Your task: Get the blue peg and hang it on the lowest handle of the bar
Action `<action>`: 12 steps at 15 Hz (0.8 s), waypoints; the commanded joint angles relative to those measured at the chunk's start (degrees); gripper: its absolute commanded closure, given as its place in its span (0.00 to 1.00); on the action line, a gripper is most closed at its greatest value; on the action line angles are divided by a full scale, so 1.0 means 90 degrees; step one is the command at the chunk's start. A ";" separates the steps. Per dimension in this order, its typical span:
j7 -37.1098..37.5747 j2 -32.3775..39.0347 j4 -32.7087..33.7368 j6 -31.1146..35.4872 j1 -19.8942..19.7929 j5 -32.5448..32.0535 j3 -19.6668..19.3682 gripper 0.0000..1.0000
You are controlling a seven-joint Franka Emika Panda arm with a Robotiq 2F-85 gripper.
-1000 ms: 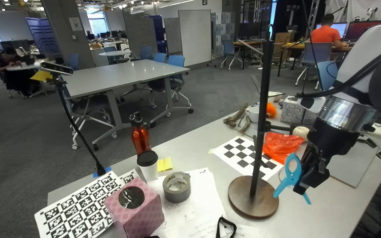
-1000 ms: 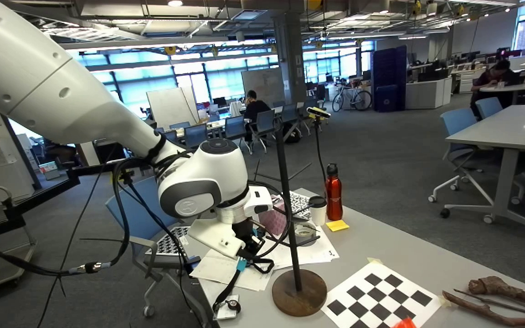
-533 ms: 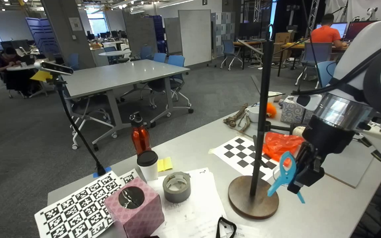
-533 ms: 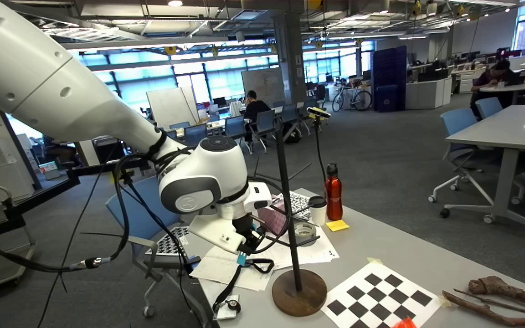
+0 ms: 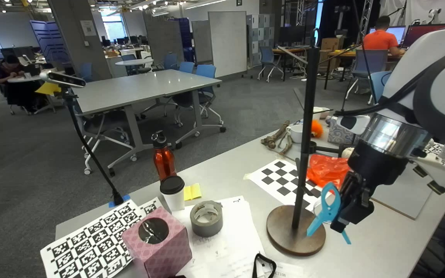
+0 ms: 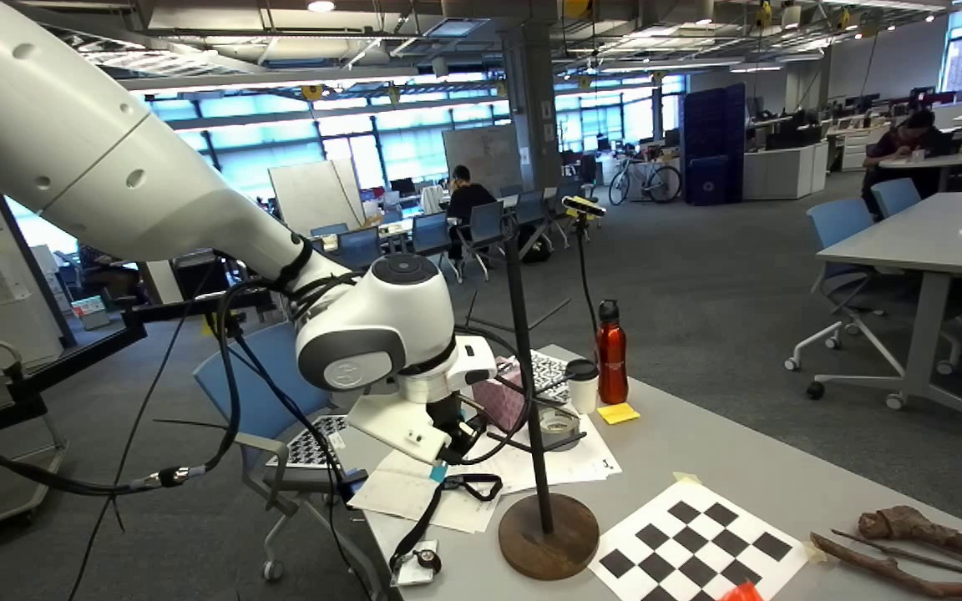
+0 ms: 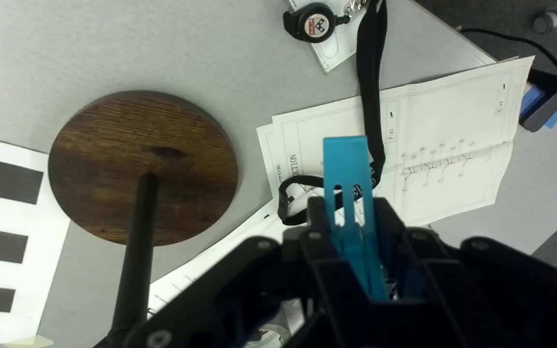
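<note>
The blue peg (image 5: 326, 213), a clip with a looped top and two spread legs, is in my gripper (image 7: 349, 208). The jaws are shut on its sides, and its flat slotted end sticks out past the fingertips. In an exterior view the gripper (image 5: 341, 219) holds the peg above the table, right of the bar (image 5: 306, 150), a black upright pole on a round wooden base (image 5: 280, 235). One peg leg overlaps the base's edge there. The bar's lowest handle (image 6: 569, 442) is a thin dark arm. Most of the peg (image 6: 438, 472) shows in that view.
A tape roll (image 5: 206, 219), pink tissue box (image 5: 164, 247), cup (image 5: 174, 199) and red bottle (image 5: 164, 162) stand on the table. A checkerboard sheet (image 6: 702, 542) lies beside the base. A black lanyard (image 7: 370, 72) lies under the gripper. The bar's upper arms stick out several ways.
My gripper has moved left and slightly down with the peg in an exterior view, closer to the bar. The peg stays held. The bar and table items have not moved.
</note>
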 commanded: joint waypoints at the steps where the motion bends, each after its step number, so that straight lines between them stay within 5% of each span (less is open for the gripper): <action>1: -0.0388 0.0279 0.0332 -0.0262 0.0078 0.0299 -0.0081 0.93; 12: -0.0496 0.0825 0.0839 -0.0277 -0.0069 0.0179 0.0020 0.93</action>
